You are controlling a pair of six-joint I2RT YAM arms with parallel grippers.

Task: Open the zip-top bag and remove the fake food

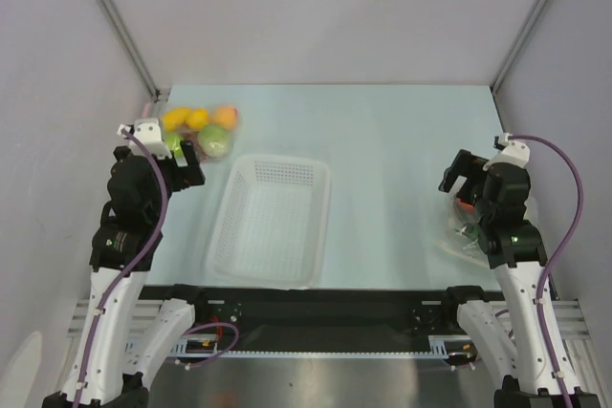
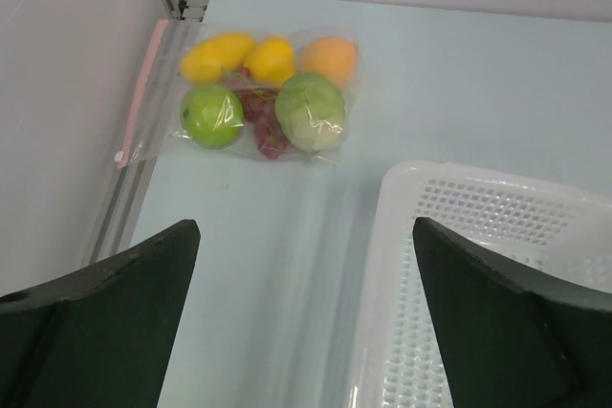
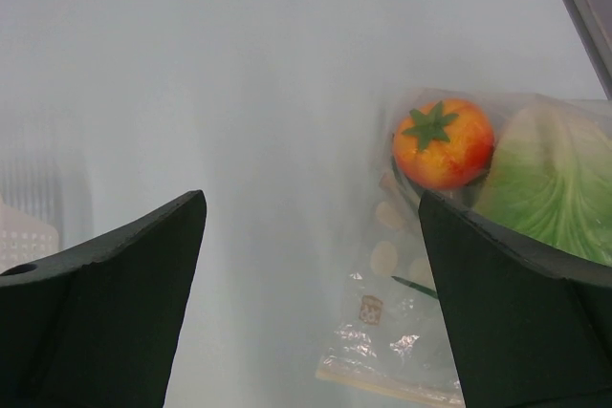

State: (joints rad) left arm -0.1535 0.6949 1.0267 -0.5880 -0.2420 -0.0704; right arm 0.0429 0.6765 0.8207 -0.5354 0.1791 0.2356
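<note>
The zip-top bag (image 1: 467, 233) lies on the table at the right, partly under my right arm. In the right wrist view the bag (image 3: 411, 332) shows a red tomato (image 3: 444, 144), a green lettuce head (image 3: 550, 188), small white pieces (image 3: 384, 257) and a thin dark-green stalk (image 3: 413, 286) inside it. Its sealed edge is nearest the camera. My right gripper (image 3: 311, 265) is open and empty, held above the table just left of the bag (image 1: 462, 179). My left gripper (image 1: 187, 165) is open and empty at the far left, above bare table (image 2: 306, 274).
A white perforated basket (image 1: 277, 161) stands in the middle, its rim (image 2: 402, 179) under my left gripper's right finger. A clear pouch of round fruits (image 1: 201, 129) with a pink strip edge (image 2: 139, 93) lies at the back left by the wall.
</note>
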